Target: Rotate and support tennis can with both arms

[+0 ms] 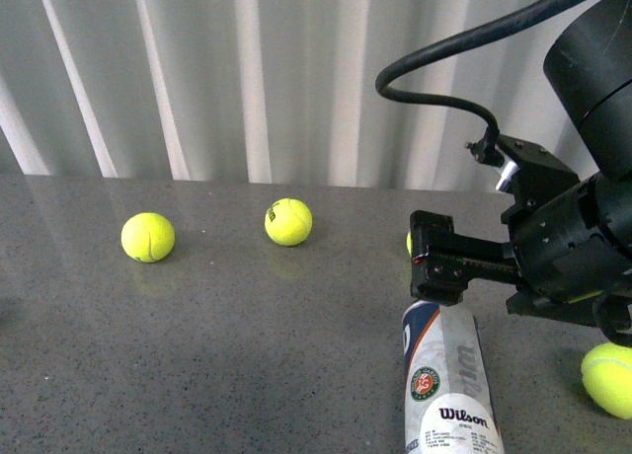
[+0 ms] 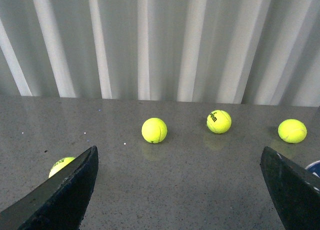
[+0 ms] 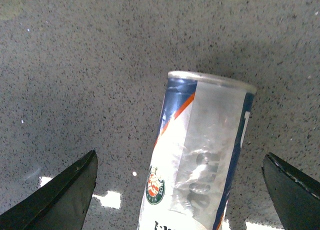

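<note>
The tennis can [image 1: 446, 380] lies on its side on the grey table at the lower right. It is a clear tube with a blue, white and orange Wilson label and a round red-green emblem. My right gripper [image 1: 434, 266] hovers over the can's far end, open. In the right wrist view the can [image 3: 200, 160] lies between the spread fingers [image 3: 65, 200], apart from both. My left gripper [image 2: 180, 190] is open and empty over bare table. It does not show in the front view. A blue sliver of the can [image 2: 314, 166] shows at the left wrist view's edge.
Loose tennis balls lie on the table [image 1: 247, 355]: two at the back [image 1: 148, 237] [image 1: 288, 221], one beside the can at the right edge [image 1: 610, 377], and one partly hidden behind the right gripper [image 1: 409, 242]. A white corrugated wall [image 1: 247, 79] stands behind the table.
</note>
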Action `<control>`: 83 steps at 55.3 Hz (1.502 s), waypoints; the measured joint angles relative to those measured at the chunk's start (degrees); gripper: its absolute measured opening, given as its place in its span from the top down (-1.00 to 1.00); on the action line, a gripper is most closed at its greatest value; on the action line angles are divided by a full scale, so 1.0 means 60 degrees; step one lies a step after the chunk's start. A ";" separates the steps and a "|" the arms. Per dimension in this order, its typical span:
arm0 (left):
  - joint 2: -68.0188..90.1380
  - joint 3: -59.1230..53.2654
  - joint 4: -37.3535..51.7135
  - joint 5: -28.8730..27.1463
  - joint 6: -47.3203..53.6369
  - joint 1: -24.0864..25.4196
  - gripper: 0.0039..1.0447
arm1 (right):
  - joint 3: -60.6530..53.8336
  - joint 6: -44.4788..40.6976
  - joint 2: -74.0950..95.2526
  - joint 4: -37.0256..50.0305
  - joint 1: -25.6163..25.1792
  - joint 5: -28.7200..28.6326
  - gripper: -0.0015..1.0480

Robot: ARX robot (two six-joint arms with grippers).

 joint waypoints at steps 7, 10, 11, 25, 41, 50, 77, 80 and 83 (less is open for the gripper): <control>0.0000 0.0000 0.0000 0.0000 0.0000 0.0000 -0.87 | -0.0157 0.0164 0.0259 0.0011 -0.0015 -0.0073 -0.86; 0.0000 0.0000 0.0000 0.0000 0.0000 0.0000 -0.87 | -0.0222 0.0230 0.0368 0.0036 -0.0022 -0.0022 -0.86; 0.0000 0.0000 0.0000 0.0004 0.0000 0.0000 -0.87 | -0.0237 0.0255 0.0412 0.0036 -0.0022 0.0011 -0.86; 0.0000 0.0000 0.0000 0.0000 0.0000 0.0000 -0.87 | -0.0324 0.0441 0.0976 0.0517 -0.0011 -0.0084 -0.86; 0.0000 0.0000 0.0000 0.0004 0.0000 0.0000 -0.87 | -0.0335 0.0699 0.2189 0.1756 -0.0015 -0.0393 -0.86; 0.0000 0.0000 0.0000 0.0000 0.0000 0.0000 -0.87 | -0.0386 0.0714 0.2331 0.1971 -0.0011 -0.0204 -0.74; 0.0000 0.0000 0.0000 0.0004 0.0000 0.0000 -0.87 | -0.0448 0.0255 0.2000 0.2087 0.0109 0.0357 0.43; 0.0000 0.0000 0.0000 0.0004 0.0000 0.0000 -0.87 | -0.0463 0.0248 0.1902 0.2087 0.0146 0.0361 0.51; 0.0000 0.0000 0.0000 0.0000 0.0000 0.0000 -0.87 | -0.0484 0.0248 0.1800 0.2084 0.0186 0.0419 0.57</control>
